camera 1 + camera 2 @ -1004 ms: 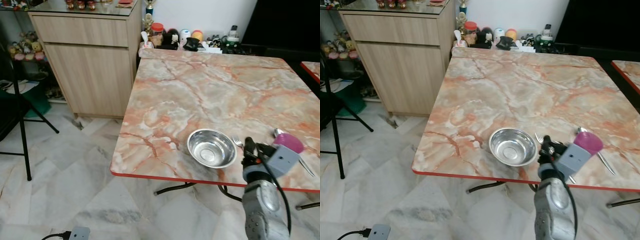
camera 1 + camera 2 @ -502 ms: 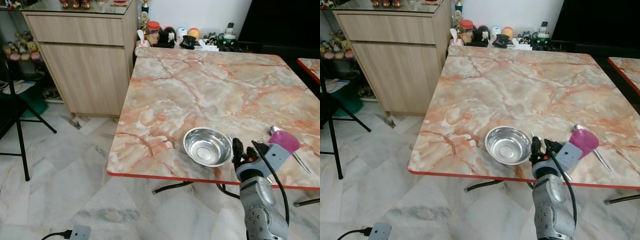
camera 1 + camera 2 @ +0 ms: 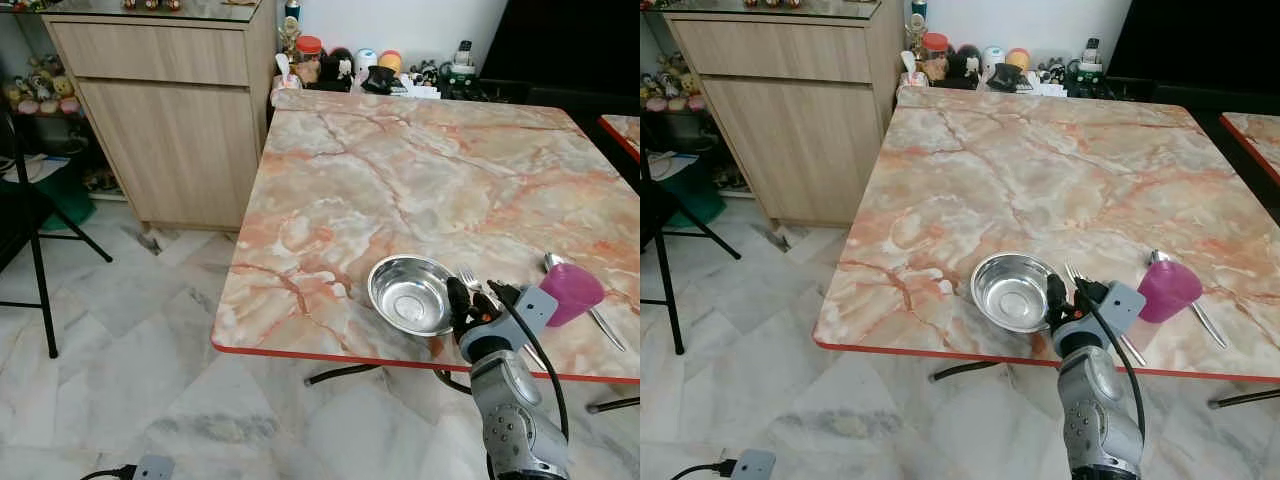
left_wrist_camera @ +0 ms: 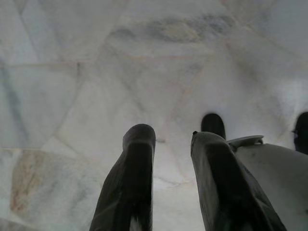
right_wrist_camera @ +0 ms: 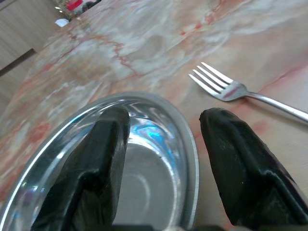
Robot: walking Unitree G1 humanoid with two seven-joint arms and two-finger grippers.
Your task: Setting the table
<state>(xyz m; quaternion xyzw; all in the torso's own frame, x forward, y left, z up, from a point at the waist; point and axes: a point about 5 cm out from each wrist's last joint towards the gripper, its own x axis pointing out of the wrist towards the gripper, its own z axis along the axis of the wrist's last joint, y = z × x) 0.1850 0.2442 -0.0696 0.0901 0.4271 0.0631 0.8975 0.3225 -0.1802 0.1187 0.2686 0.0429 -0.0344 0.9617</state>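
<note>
A shiny steel bowl [image 3: 410, 295] sits near the front edge of the marble table [image 3: 420, 170]. My right gripper [image 3: 468, 301] is at the bowl's right rim, open. In the right wrist view one finger [image 5: 98, 163] reaches inside the bowl [image 5: 144, 183] and the other finger [image 5: 240, 163] stays outside, so the rim lies between them. A fork [image 5: 231, 89] lies just right of the bowl. Further right stand a pink cup [image 3: 570, 291] and a spoon [image 3: 556, 262]. My left gripper [image 4: 171, 139] hangs open over the floor.
A wooden cabinet [image 3: 170, 110] stands left of the table. Jars and small items [image 3: 370, 70] crowd the table's far edge. A black folding chair [image 3: 30, 230] is at the far left. The grey box over the tiled floor is part of my left gripper.
My right gripper has moved left, closer to the bowl, and now straddles its rim. The whole view has shifted slightly with the camera.
</note>
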